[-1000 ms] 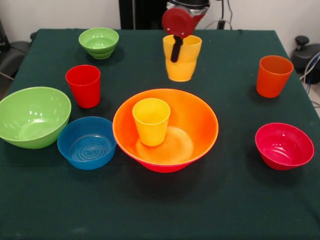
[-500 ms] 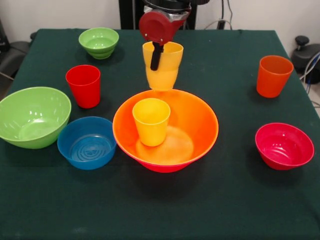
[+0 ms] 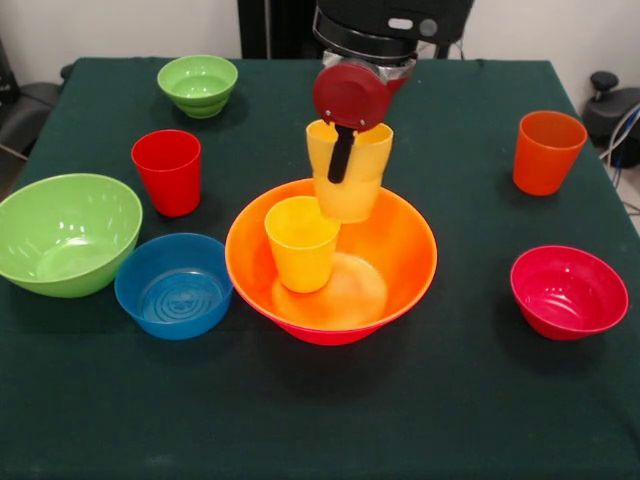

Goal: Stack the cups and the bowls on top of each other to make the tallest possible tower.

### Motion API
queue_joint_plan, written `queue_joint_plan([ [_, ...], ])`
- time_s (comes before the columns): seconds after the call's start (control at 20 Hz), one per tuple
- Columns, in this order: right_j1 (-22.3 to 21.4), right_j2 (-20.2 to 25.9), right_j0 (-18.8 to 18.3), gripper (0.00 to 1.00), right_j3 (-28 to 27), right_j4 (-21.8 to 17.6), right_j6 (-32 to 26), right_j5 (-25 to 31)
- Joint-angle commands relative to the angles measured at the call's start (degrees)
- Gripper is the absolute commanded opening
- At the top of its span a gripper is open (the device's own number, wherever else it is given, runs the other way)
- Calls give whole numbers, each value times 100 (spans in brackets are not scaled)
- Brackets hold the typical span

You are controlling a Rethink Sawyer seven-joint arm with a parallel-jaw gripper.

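My gripper (image 3: 345, 150) is shut on the rim of a yellow cup (image 3: 348, 185) and holds it in the air over the back of the large orange bowl (image 3: 390, 250). That bowl sits nested in a pink bowl, of which only a red-pink edge (image 3: 330, 335) shows below. A second yellow cup (image 3: 301, 243) stands upright inside the orange bowl, just left of and below the held cup. The red cup (image 3: 167, 171) stands at the left, the orange cup (image 3: 546, 151) at the right.
A medium-large green bowl (image 3: 65, 234) and a small blue bowl (image 3: 173, 285) stand at the left. A small green bowl (image 3: 198, 84) is at the far left corner. A small red bowl (image 3: 568, 291) sits at the right.
The gripper has carried the held yellow cup down and toward the camera, from above the table behind the orange bowl to over its back part, close to the standing yellow cup.
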Motion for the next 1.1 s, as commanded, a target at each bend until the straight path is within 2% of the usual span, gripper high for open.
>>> queue_joint_plan([
  [0.05, 568, 303, 100, 0, -870, -359, -120, 807],
  [0.55, 467, 336, -41, 0, -742, -424, -443, 693],
  [1.1, 711, 260, 93, 0, -1016, -403, -236, 692],
])
